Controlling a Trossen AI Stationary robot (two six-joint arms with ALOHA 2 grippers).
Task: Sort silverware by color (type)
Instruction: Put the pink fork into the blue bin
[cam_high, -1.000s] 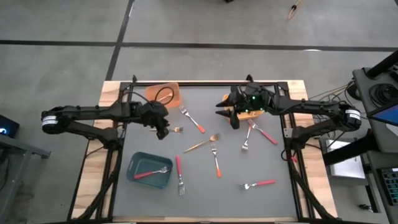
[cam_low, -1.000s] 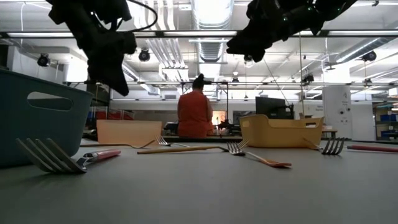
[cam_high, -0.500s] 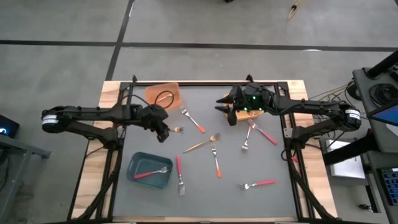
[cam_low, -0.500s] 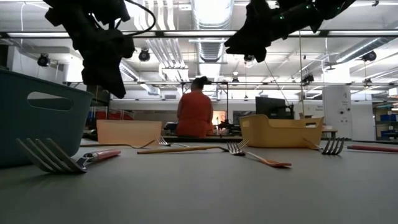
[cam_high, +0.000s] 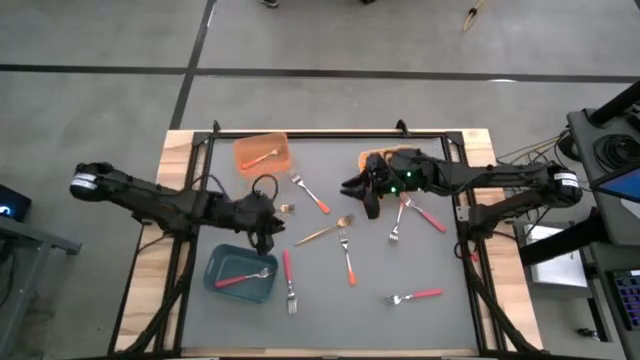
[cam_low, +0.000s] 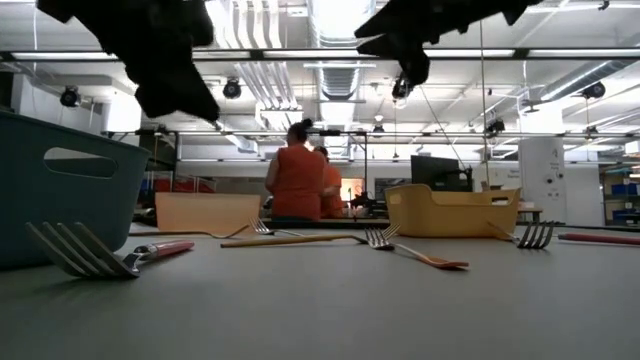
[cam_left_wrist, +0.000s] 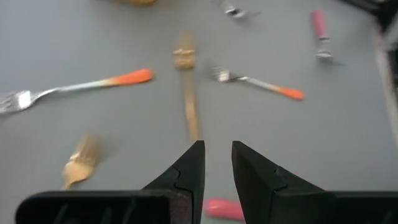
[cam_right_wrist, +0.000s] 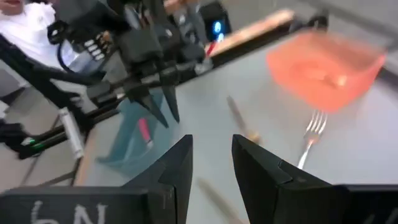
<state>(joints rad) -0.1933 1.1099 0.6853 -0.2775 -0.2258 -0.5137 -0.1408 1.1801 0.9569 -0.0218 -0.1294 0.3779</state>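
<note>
The yellow-orange bin (cam_high: 372, 159) is mostly hidden under the right arm. The gold fork (cam_left_wrist: 79, 162) by the left hand (cam_left_wrist: 217, 163) looks blurry.

Even light, motion-blurred wrist views

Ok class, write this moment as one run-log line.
left gripper: empty, over table near teal bin | right gripper: empty, near yellow-orange bin | most forks: loose on table

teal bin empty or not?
Not empty. The high view shows one red-handled fork lying inside the teal bin.
</note>
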